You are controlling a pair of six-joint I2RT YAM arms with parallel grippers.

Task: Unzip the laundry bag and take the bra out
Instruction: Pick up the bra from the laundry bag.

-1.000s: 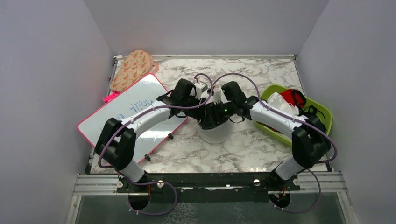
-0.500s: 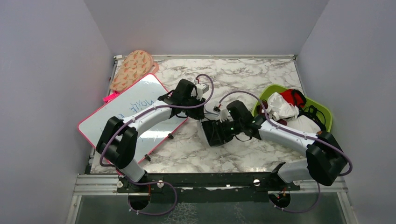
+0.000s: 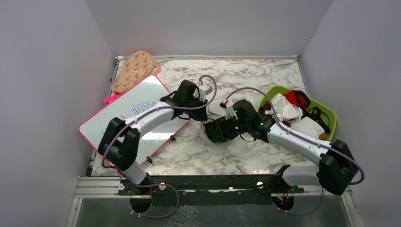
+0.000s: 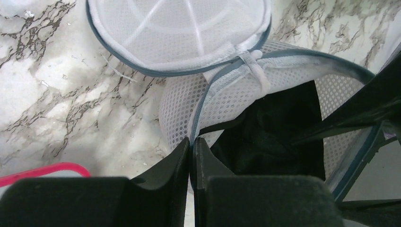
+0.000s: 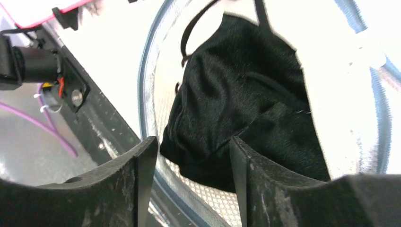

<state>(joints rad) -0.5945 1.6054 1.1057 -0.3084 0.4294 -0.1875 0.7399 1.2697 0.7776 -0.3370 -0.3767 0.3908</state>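
— Entry one, top view. What do we log as changed?
— The right jaws, already over the laundry bag (image 3: pixel 208 140) a second ago, have shifted only a little and reach in from 3 o'clock, into its mouth. The bag, then upright on the surface (image 3: pixel 246 75), now seems to lean toward 6 o'clock. The left jaws stay at its 11 o'clock edge. From here we cannot tell whether either pair is clenched.
— Entry two, left wrist?
— Left jaws clenched on the bag's mesh rim. Lid flap (image 4: pixel 179 33) thrown back at 12 o'clock, lying on the surface. The bra (image 4: pixel 269 137), black, sits inside the open mouth at 4 o'clock.
— Entry three, right wrist?
— Right jaws released, one finger either side of the bra's lower edge, nothing pinched yet. The bra fills the bag's interior from centre to 5 o'clock.
— Our reading for the task?
— Unzipping we count as done, and the mouth is held open. Remaining: close on the fabric and draw it out without catching mesh.
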